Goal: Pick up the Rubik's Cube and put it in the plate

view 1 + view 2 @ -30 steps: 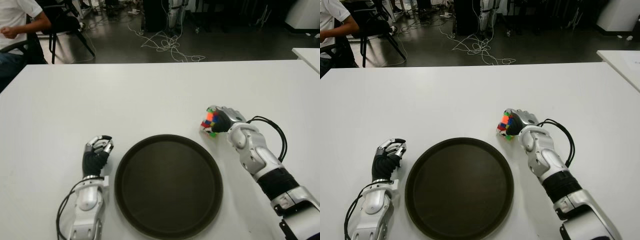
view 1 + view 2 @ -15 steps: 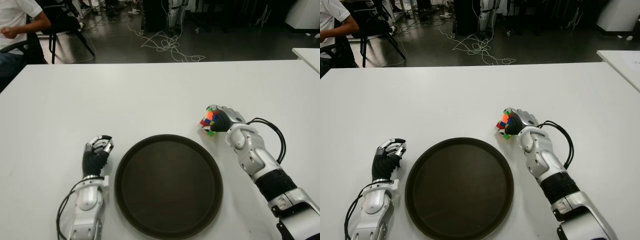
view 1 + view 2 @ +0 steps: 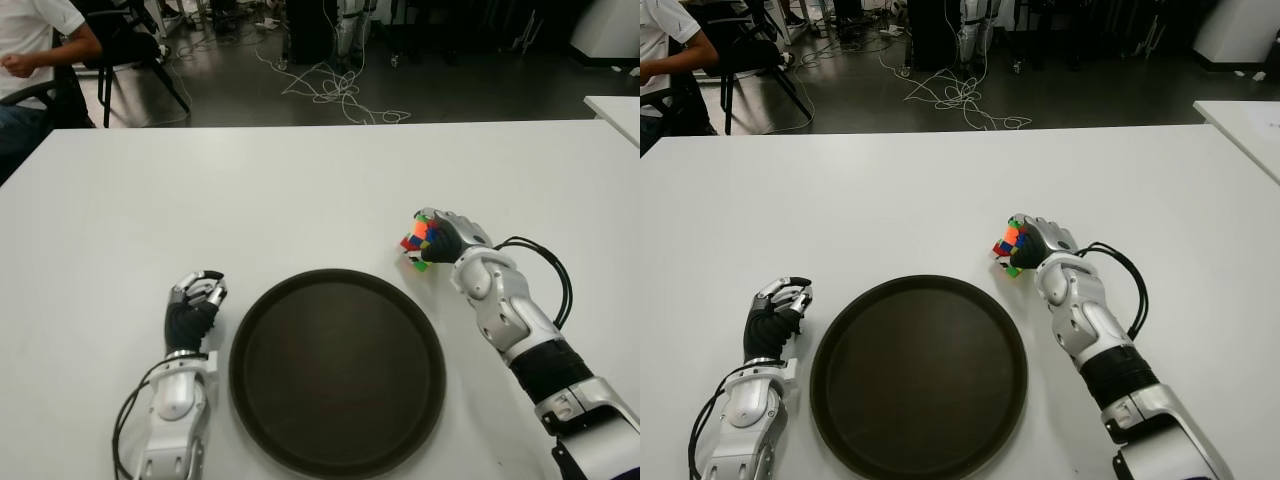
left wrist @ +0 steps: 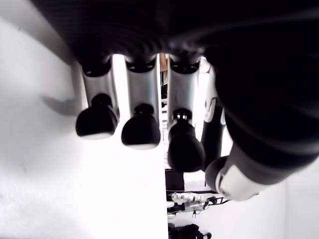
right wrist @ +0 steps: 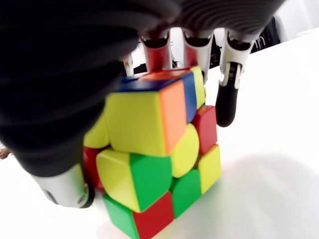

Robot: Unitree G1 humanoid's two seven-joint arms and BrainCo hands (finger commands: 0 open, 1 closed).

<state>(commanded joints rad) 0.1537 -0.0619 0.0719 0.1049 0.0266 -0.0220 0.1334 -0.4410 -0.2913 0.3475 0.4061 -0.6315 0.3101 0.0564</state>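
Multicoloured Rubik's Cube [image 3: 418, 246] clamped in right hand [image 3: 450, 236] fingers | left hand [image 3: 194, 304] curled, empty

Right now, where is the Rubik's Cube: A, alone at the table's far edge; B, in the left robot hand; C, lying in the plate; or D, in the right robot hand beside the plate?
D: the right robot hand grips the Rubik's Cube just beyond the plate's rim.
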